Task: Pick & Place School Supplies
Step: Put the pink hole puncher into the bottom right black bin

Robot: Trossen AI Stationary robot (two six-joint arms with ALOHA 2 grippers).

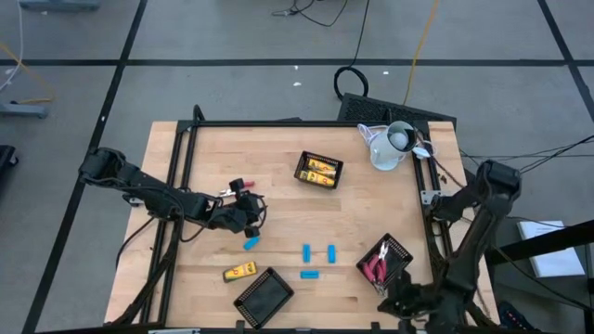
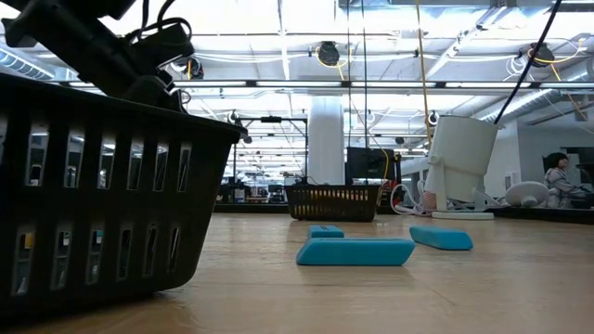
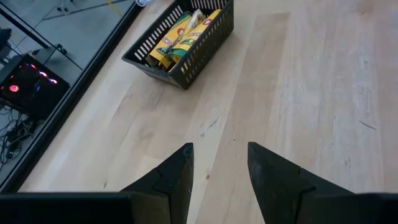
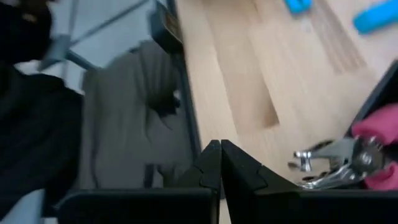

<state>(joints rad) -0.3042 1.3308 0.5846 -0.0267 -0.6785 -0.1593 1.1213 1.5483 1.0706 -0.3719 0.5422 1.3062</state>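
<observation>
near the front edge: empty tray (image 1: 264, 297) tilted, yellow block (image 1: 239, 272) just beside it, still loose on the wood. right gripper (image 1: 401, 303) low at the front right corner, fingers pressed together and holding nothing, moving beside the scissors tray (image 1: 394, 250). pink-handled scissors (image 1: 377, 269) already inside that tray, so this kind looks sorted.

a little farther: blue pieces lying loose in the middle, one flat (image 1: 309, 275), two upright (image 1: 306, 251) (image 1: 331, 252), one more (image 1: 251, 243) just below the left gripper (image 1: 243, 211). left gripper over the left-middle of the table, fingers (image 3: 177, 177) spread with only bare wood between them; probably open to come down on that near blue piece, though the piece itself not visible in the wrist view.

farther back: block tray (image 1: 318, 170) with yellow blocks (image 3: 180, 34) already in it, likely the target for the loose block. white jug (image 1: 391, 146) at the far right corner, well apart from everything. no obstacle between left gripper and the blue piece; empty tray presumably meant for the blue pieces.
</observation>
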